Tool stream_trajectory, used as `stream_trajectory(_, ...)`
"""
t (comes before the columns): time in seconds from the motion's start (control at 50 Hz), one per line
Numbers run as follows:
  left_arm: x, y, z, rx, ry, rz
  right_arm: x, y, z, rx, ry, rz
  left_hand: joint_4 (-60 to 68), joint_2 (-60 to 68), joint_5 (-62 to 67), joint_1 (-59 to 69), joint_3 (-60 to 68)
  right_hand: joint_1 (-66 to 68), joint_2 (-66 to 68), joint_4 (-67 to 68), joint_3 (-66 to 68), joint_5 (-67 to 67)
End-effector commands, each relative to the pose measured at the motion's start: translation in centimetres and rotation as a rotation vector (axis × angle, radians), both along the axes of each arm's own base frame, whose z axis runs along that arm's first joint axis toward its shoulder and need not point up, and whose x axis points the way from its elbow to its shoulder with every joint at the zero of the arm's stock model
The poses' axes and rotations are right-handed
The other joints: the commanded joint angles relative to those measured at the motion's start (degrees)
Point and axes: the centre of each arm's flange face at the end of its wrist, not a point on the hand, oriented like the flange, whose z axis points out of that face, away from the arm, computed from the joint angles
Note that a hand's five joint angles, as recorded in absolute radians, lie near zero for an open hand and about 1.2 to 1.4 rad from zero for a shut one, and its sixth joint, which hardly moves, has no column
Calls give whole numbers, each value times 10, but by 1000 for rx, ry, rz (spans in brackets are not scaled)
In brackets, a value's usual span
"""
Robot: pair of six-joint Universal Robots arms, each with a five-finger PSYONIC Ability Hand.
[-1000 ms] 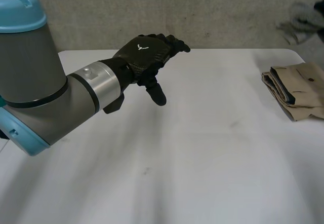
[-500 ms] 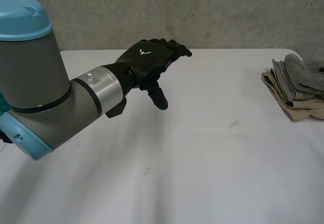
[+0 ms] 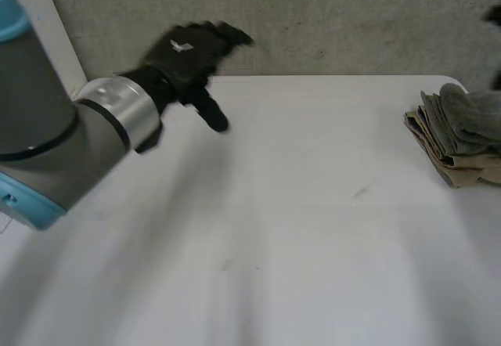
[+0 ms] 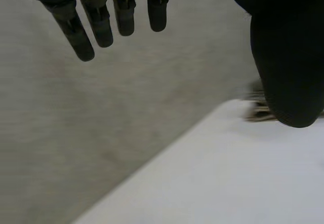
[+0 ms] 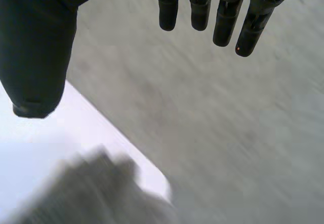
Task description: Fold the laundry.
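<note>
Left hand (image 3: 186, 51) pulled farther from folded stack (image 3: 448, 152), fingers straight, empty. Right hand (image 5: 38, 46) over stack, fingers straight, holding nothing; grey cloth (image 3: 472, 120) tops stack.

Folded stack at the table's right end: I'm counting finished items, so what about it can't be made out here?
Head view: the stack runs off the picture's edge, so its extent and item count are hidden.
Left wrist view: the thumb of the left hand covers part of it; the rest is blurred.
Right wrist view: grey cloth below the right hand is too blurred to show folds.
</note>
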Motion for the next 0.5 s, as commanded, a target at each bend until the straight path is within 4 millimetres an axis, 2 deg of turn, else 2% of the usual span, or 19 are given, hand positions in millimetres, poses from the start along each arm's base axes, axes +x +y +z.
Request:
stream_trajectory(0.02, 75, -83, -12, -119, -48, 286, 82, 58, -34, 32, -56, 231, -20, -21, -26, -20, -22, -17, -27, -35, -24, -33)
stream_trajectory(0.06, 94, -102, -27, -110, -103, 336, 105, 81, -54, 72, -44, 297, -20, -20, -26, -20, -22, -17, -27, -35, -24, -33)
stream_trajectory(0.08, 104, -112, -34, -103, -133, 360, 111, 88, -60, 85, -39, 317, -20, -20, -26, -20, -22, -17, -27, -35, -24, -33)
stream_trajectory(0.1, 123, -128, -55, -83, -205, 395, 115, 94, -66, 100, -32, 331, -20, -20, -26, -20, -22, -17, -27, -35, -24, -33)
stream_trajectory(0.14, 142, -143, -74, -71, -278, 423, 121, 109, -84, 148, -7, 355, -20, -20, -26, -20, -22, -17, -27, -35, -24, -33)
stream_trajectory(0.16, 150, -149, -84, -66, -318, 435, 122, 113, -90, 164, 1, 360, -20, -20, -26, -20, -22, -17, -27, -35, -24, -33)
stream_trajectory(0.18, 167, -160, -100, -64, -396, 458, 122, 116, -94, 176, 9, 363, -20, -20, -26, -20, -22, -17, -27, -35, -24, -33)
stream_trajectory(0.24, 186, -173, -128, -57, -516, 478, 120, 127, -109, 226, 33, 370, -20, -20, -26, -20, -22, -17, -27, -35, -24, -33)
stream_trajectory(0.26, 197, -180, -145, -54, -594, 488, 119, 129, -113, 237, 37, 369, -20, -20, -26, -20, -22, -17, -27, -35, -24, -33)
stream_trajectory(0.38, 220, -194, -190, -53, -802, 483, 113, 138, -129, 295, 50, 367, -17, -17, -23, -16, -18, -17, -27, -35, -24, -33)
stream_trajectory(0.4, 224, -195, -198, -47, -837, 492, 113, 139, -130, 300, 50, 369, 40, 40, 34, 40, 38, -17, -27, -35, -24, -33)
stream_trajectory(0.44, 225, -196, -200, -43, -847, 506, 112, 142, -134, 315, 52, 372, 178, 177, 172, 178, 176, -17, -27, -35, -24, -33)
stream_trajectory(0.46, 224, -197, -199, -42, -844, 516, 112, 143, -134, 317, 52, 372, 307, 306, 301, 307, 305, -17, -27, -35, -24, -33)
stream_trajectory(0.48, 220, -198, -197, -42, -822, 530, 112, 143, -135, 320, 52, 370, 676, 676, 670, 676, 674, -17, -27, -35, -24, -33)
stream_trajectory(0.5, 218, -198, -195, -45, -810, 536, 111, 143, -136, 324, 52, 367, 680, 679, 674, 680, 678, -17, -27, -35, -24, -33)
